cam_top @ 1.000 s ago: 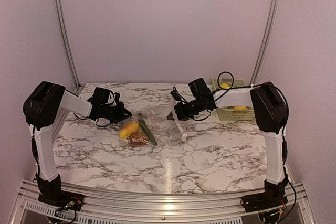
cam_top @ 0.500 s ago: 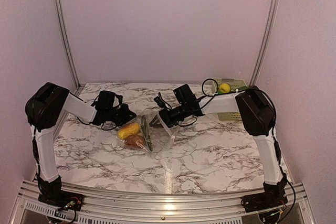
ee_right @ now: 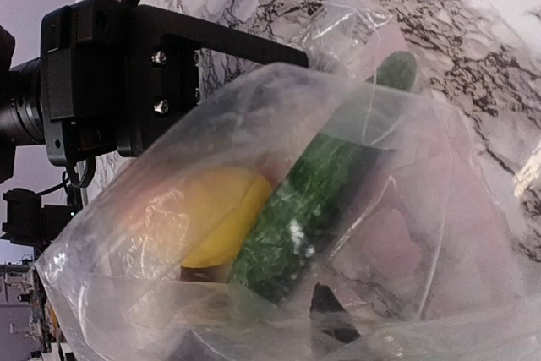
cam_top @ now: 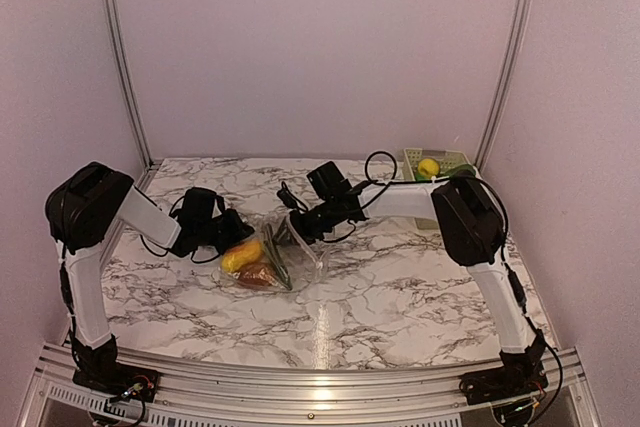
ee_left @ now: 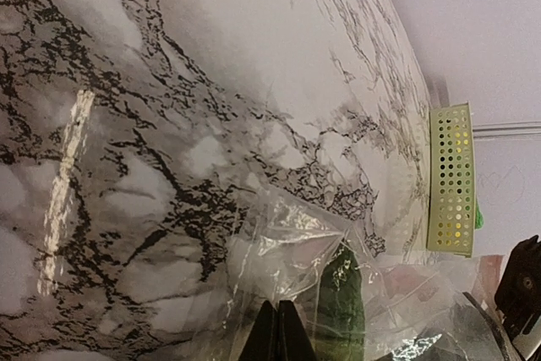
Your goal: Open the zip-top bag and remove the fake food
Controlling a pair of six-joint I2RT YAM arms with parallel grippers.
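Note:
The zip-top bag (cam_top: 283, 252) lies crumpled on the marble table between my two grippers. Inside it are a yellow-orange piece (cam_top: 243, 255), a brown round piece (cam_top: 260, 275) and a long green pod (cam_top: 276, 263). My left gripper (cam_top: 228, 234) is shut on a fold of the bag's plastic (ee_left: 292, 251), its tips (ee_left: 277, 331) pinched together beside the pod (ee_left: 342, 306). My right gripper (cam_top: 294, 228) holds the bag's other side. In the right wrist view the bag (ee_right: 397, 209) drapes over my fingers, and one fingertip (ee_right: 332, 320) shows through it, near the pod (ee_right: 321, 200) and the yellow piece (ee_right: 215, 217).
A pale green slatted basket (cam_top: 447, 159) stands at the back right and holds a yellow lemon (cam_top: 428, 167) and a green piece; it also shows in the left wrist view (ee_left: 450, 179). The left gripper's black body (ee_right: 127, 82) is close behind the bag.
My right gripper has moved left towards the left gripper, carrying its side of the bag, so the bag is bunched up. The left gripper has shifted slightly right and nearer.

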